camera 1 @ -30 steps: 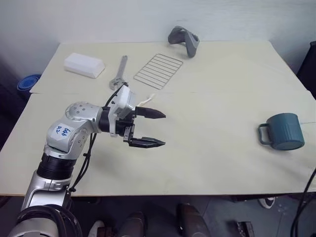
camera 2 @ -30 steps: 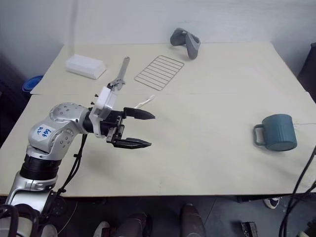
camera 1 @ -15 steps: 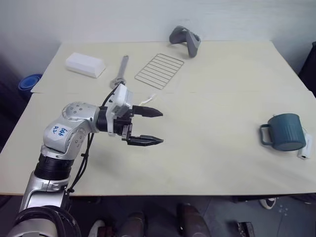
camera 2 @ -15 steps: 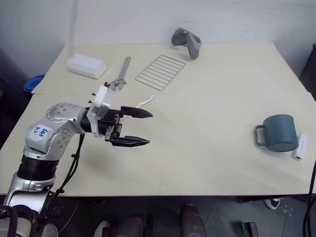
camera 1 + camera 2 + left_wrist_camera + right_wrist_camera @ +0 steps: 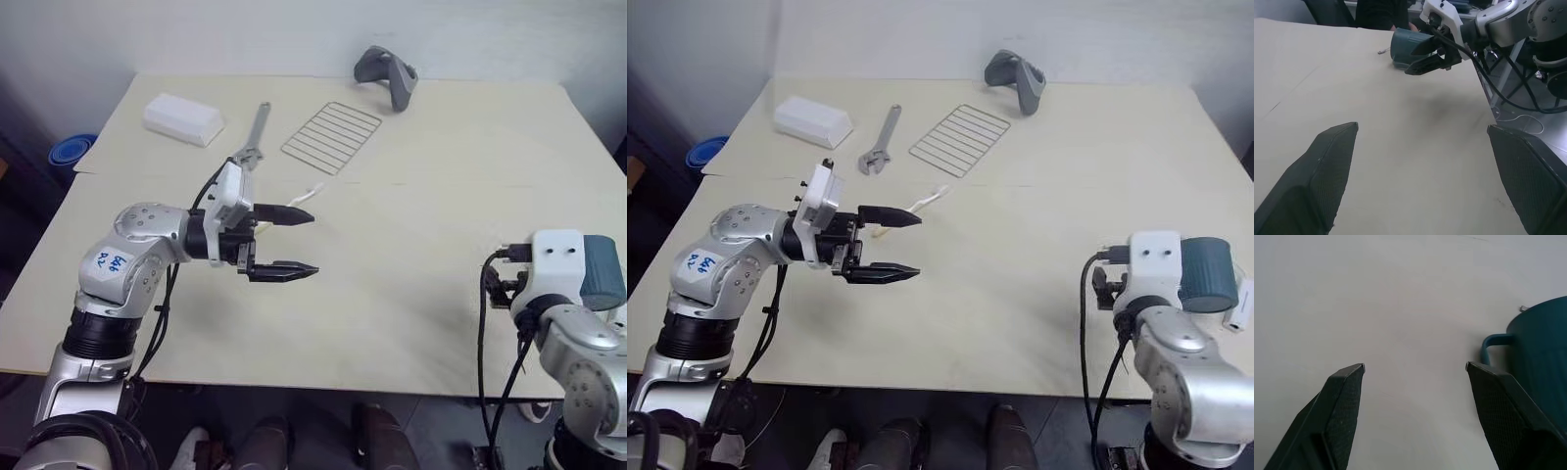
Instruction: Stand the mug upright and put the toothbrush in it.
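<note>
Here, my right gripper (image 5: pixel 1413 369) holds its ribbed black jaws spread beside the teal mug (image 5: pixel 1542 347); my left gripper (image 5: pixel 294 242) gapes near the slim cream toothbrush (image 5: pixel 921 204).

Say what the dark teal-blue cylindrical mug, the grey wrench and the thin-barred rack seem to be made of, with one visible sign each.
Dark teal-blue cylindrical mug: probably matte plastic or glazed ceramic; even colour, faint ribbing, no glare.
Grey wrench: metal, dull finish; pale grey sheen along the shaft.
Thin-barred rack: metal wire, likely plated; thin, evenly spaced bars with the table showing through.
</note>
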